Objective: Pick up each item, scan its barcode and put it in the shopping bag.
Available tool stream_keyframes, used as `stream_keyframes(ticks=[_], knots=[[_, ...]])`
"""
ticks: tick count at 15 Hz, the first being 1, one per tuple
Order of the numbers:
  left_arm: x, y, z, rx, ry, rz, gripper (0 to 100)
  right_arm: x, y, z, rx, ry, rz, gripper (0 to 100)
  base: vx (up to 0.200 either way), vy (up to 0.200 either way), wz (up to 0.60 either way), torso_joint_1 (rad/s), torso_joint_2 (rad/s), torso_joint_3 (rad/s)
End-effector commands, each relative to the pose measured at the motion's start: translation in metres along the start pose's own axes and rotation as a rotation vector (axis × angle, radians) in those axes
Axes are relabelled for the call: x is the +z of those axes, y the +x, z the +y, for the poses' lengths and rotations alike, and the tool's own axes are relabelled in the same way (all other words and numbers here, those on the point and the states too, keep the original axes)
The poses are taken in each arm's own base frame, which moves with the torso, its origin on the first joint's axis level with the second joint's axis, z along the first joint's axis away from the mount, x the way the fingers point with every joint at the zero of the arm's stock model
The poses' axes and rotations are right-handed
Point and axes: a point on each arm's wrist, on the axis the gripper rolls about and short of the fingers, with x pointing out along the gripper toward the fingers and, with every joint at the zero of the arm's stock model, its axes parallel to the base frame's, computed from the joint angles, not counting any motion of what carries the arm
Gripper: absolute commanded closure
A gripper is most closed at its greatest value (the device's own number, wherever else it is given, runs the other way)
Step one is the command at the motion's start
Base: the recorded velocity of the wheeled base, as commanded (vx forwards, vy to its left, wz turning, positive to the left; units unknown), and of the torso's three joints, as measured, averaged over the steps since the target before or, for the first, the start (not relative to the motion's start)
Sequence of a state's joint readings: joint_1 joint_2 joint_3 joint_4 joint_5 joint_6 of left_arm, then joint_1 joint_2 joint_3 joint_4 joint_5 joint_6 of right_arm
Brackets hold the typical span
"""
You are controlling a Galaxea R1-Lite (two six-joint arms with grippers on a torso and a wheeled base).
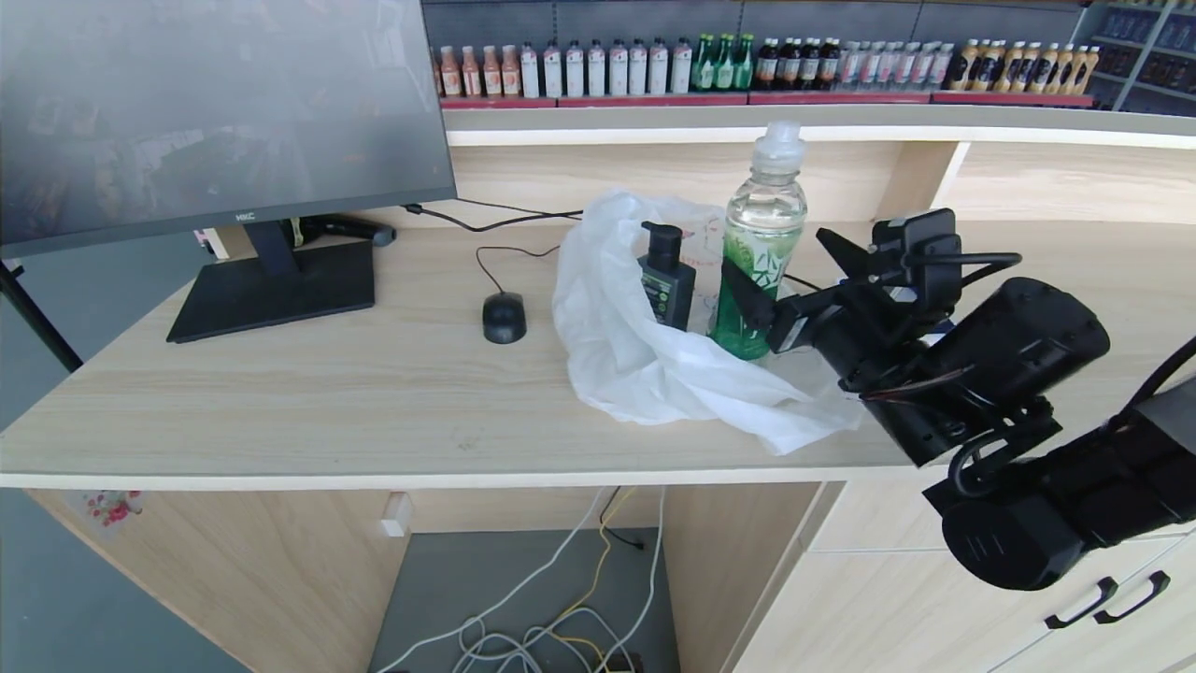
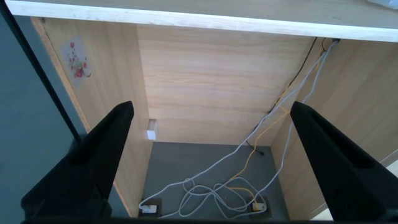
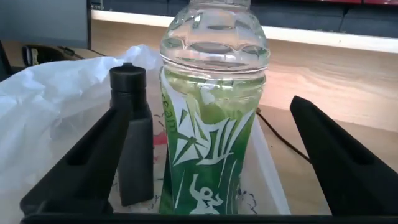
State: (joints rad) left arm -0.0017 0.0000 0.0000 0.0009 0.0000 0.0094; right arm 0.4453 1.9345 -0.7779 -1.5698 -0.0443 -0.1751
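Observation:
A clear bottle with a green label [image 1: 761, 243] [image 3: 211, 124] stands upright on the spread plastic of a white shopping bag [image 1: 635, 355] [image 3: 56, 106] on the counter. Close beside it, also on the bag, stands a black pump bottle [image 1: 666, 280] [image 3: 134, 149]. My right gripper [image 1: 794, 271] [image 3: 211, 106] is open, one finger on either side of the green-label bottle, with gaps showing between fingers and bottle. My left gripper [image 2: 211, 109] hangs open and empty in front of the counter, facing the kneehole.
A monitor [image 1: 215, 103] on a black stand, a mouse [image 1: 504, 318] and a dark handheld device [image 1: 341, 227] occupy the counter's left half. A raised ledge [image 1: 841, 121] runs behind the bag. Loose cables [image 2: 217, 186] lie on the floor under the counter.

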Motion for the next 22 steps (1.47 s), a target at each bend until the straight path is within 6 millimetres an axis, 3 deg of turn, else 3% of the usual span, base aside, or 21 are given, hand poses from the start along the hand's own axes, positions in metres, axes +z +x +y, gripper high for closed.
stream_keyframes(ticks=[1, 2, 4, 5, 7, 9, 13, 19, 22], knots=[[0.0, 0.0, 0.0, 0.002, 0.0, 0.001, 0, 0.041, -0.045, -0.012, -0.012, 0.016, -0.019, 0, 0.0, 0.0, 0.0, 0.0, 0.0, 0.0], [0.0, 0.0, 0.0, 0.002, 0.0, 0.001, 0, 0.055, -0.09, -0.022, -0.031, 0.025, 0.016, 0, 0.0, 0.0, 0.0, 0.0, 0.0, 0.0], [0.0, 0.0, 0.0, 0.0, 0.0, -0.001, 0, 0.06, -0.173, -0.036, -0.089, 0.037, 0.104, 0, 0.0, 0.0, 0.0, 0.0, 0.0, 0.0], [0.0, 0.0, 0.0, 0.0, 0.0, -0.001, 0, 0.067, -0.203, -0.042, -0.141, 0.055, 0.087, 0, 0.0, 0.0, 0.0, 0.0, 0.0, 0.0], [0.0, 0.0, 0.0, 0.0, 0.0, 0.001, 0, 0.076, -0.228, -0.048, -0.216, 0.065, 0.128, 0, 0.0, 0.0, 0.0, 0.0, 0.0, 0.0], [0.0, 0.0, 0.0, 0.0, 0.0, 0.001, 0, 0.074, -0.257, -0.043, -0.207, 0.061, 0.252, 0, 0.0, 0.0, 0.0, 0.0, 0.0, 0.0], [0.0, 0.0, 0.0, 0.0, 0.0, -0.001, 0, 0.058, -0.294, -0.031, -0.1, 0.044, 0.467, 0, 0.0, 0.0, 0.0, 0.0, 0.0, 0.0], [0.0, 0.0, 0.0, 0.0, -0.002, -0.001, 0, 0.035, -0.367, -0.02, -0.094, 0.054, 0.572, 0, 0.0, 0.0, 0.0, 0.0, 0.0, 0.0], [0.0, 0.0, 0.0, 0.0, -0.002, 0.001, 0, 0.034, -0.366, -0.019, -0.249, 0.053, 0.585, 0, 0.0, 0.0, 0.0, 0.0, 0.0, 0.0]])
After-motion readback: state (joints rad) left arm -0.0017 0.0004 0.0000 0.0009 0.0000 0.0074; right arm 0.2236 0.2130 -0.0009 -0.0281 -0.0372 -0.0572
